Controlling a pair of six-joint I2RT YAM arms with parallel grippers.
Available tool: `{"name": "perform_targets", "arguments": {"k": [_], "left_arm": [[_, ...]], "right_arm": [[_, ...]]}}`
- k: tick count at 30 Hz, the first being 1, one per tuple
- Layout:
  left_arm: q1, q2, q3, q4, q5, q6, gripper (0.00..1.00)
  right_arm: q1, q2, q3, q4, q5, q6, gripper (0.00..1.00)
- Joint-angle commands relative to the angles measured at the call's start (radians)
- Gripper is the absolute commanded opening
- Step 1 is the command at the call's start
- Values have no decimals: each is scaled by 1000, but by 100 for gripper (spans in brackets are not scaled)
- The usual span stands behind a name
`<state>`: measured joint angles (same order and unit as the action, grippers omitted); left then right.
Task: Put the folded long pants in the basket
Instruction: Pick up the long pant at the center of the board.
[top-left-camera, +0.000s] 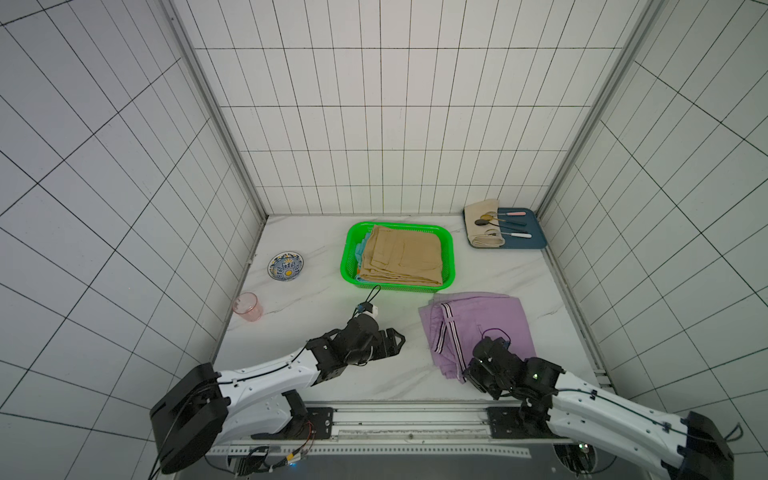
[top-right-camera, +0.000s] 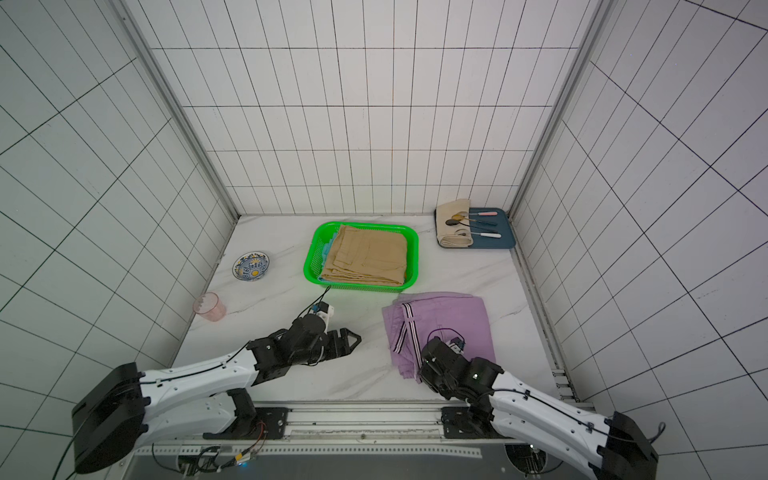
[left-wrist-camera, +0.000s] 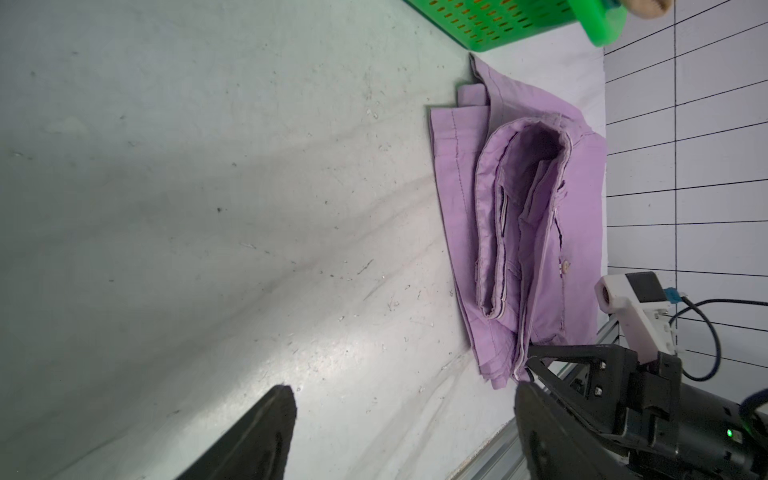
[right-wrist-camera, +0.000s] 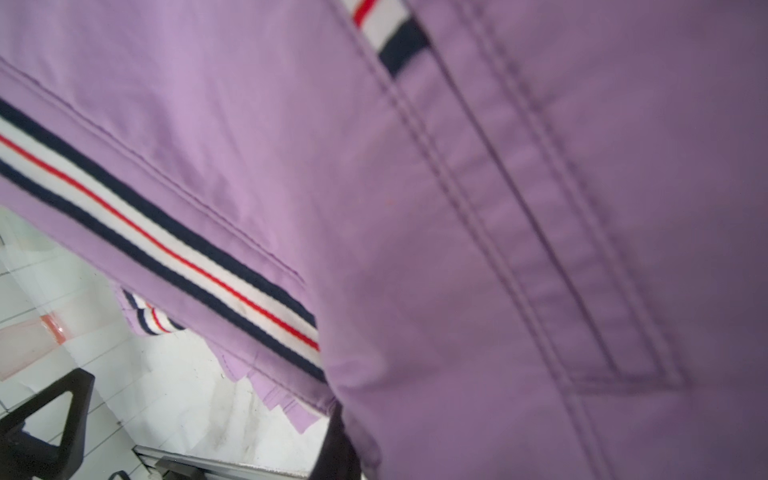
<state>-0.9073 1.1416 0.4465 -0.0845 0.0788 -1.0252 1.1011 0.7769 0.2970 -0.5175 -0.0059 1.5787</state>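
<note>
The workspace is enclosed on 3 sides by walls of white rectangular tiles with dark grout lines: a back wall (top-left-camera: 395, 124), a left wall (top-left-camera: 104, 187) and a right wall (top-left-camera: 685, 187). The 2 back corners are lined by slanted grey aluminium posts (top-left-camera: 217, 112). The base is formed by a white marble-patterned tabletop (top-left-camera: 316, 299) with faint grey veins; in the left wrist view fine scratches and dark specks are seen on it. Along the near edge a grey metal rail (top-left-camera: 411, 419) is mounted, with a perforated metal strip (top-left-camera: 374, 451) below. Soft, even light is cast, seemingly from above.
</note>
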Motion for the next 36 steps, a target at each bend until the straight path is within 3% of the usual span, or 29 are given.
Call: {"name": "perform_targets", "arguments": {"k": [1,6,12,24,26,27,29,31,34,36], "left_arm": [[-4,42,-8,97,1,-8,86],[-4,101,-53,184,-4,-29,86],[-4,175,-56,227,6,-36,86],[1,302,-44,265,-34,-26,85],[5,331,-41,282,-32,-26,76],[10,343,-45,296,-27,-24,65],[27,355,-57,320,-13,-27,29],[58,353,-75,332,6,-29,0],[102,336,-93,336,35,-18,0],[120,316,-95,317,49,-3,0]], "right_arm": [[100,119,57,91,60,71,0],[177,359,150,236,39,52,0],[199,547,223,402,-19,14,0],[212,661,221,643,-115,-28,0],[212,661,225,670,-137,-59,0],[211,655,219,703,-142,-89,0],[212,634,188,790,-147,-138,0],[212,602,131,913,-151,-171,22],[212,543,100,934,-150,-218,49],[213,500,108,883,-159,-268,56]]}}
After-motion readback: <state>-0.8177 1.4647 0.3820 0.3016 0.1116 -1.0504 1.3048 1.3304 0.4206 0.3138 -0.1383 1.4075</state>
